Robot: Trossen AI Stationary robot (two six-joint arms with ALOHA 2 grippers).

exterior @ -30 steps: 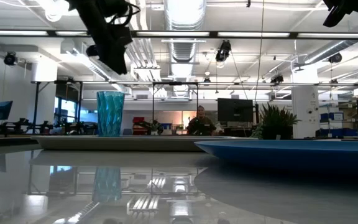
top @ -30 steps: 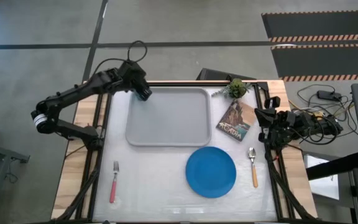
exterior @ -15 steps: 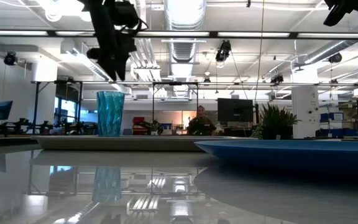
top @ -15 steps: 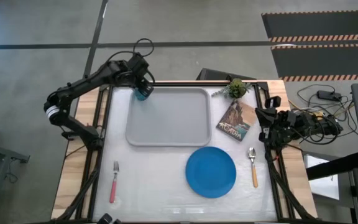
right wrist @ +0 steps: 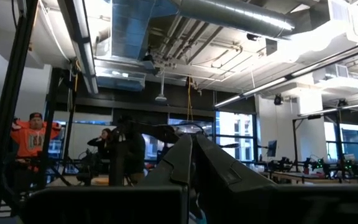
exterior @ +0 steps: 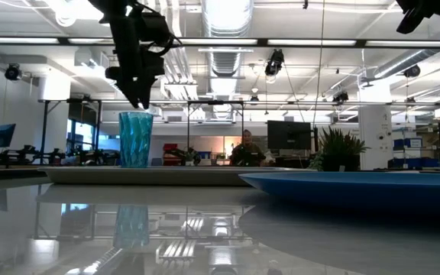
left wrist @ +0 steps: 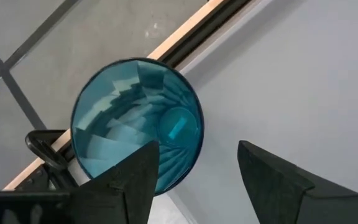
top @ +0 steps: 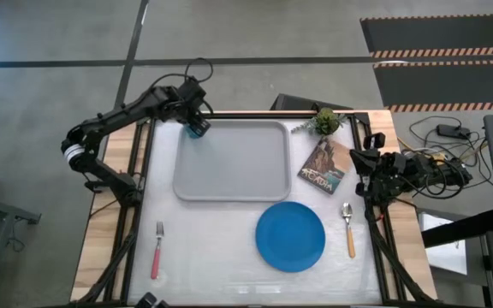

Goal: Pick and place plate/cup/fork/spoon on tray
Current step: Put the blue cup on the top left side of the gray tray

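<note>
Upright on the far-left corner of the tray (top: pixel 229 162) stands the cup (top: pixel 196 129), a teal translucent tumbler with faceted, rippled walls. Just above it hangs the left pincer (left wrist: pixel 194 171), fingers spread and clear of the rim. Light grey and smooth, the tray has rounded corners and a raised rim. On the glossy white tabletop (top: pixel 212 248) nearer the front lie the round blue plate (top: pixel 290 236), the pink-handled fork (top: pixel 157 250) at the left and the orange-handled spoon (top: pixel 349 229) at the right. A picture card (top: pixel 324 166) and small potted plant (top: pixel 325 121) sit beside the tray's right edge. The right pincer (top: pixel 368 160) waits at the right edge, fingers pressed together.
</note>
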